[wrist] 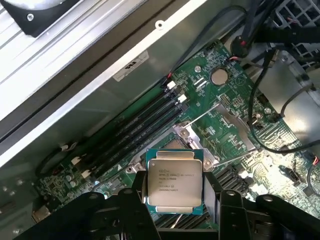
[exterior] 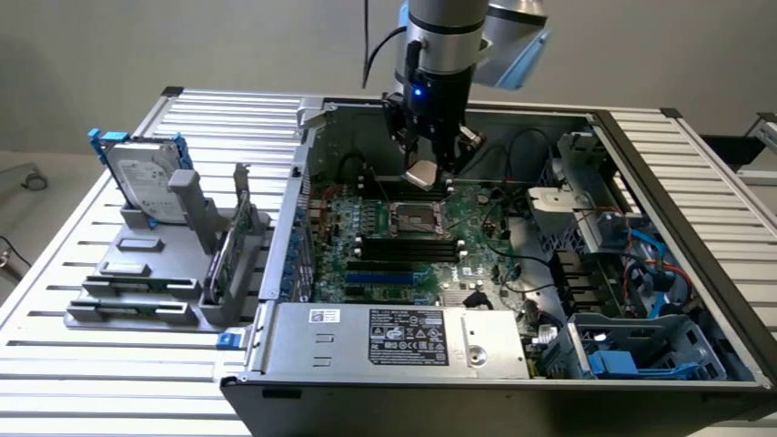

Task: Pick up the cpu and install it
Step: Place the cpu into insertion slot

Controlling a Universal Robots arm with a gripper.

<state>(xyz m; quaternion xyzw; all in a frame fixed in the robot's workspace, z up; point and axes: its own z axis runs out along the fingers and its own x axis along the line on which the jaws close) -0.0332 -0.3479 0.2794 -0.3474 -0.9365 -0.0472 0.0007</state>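
The cpu [wrist: 175, 181], a flat square chip with a silver-grey top and printed text, sits between the black fingers [wrist: 139, 196] of my gripper [wrist: 175, 194], which is shut on its two side edges. In the exterior view my gripper [exterior: 428, 171] hangs inside the open computer case [exterior: 613, 137] with the cpu [exterior: 423, 175] tilted at its tip. It is a little above the motherboard [exterior: 479, 259] and just behind the metal-framed socket [exterior: 413, 218]. The open socket [wrist: 207, 137] also shows beyond the chip in the wrist view.
Black memory slots [exterior: 409, 248] lie beside the socket, and cables [exterior: 522, 146] run along the case's far wall. A power supply [exterior: 401, 337] fills the case's near side. On the exterior view's left, a hard drive in a blue bracket [exterior: 146, 182] stands on a grey rack [exterior: 134, 305].
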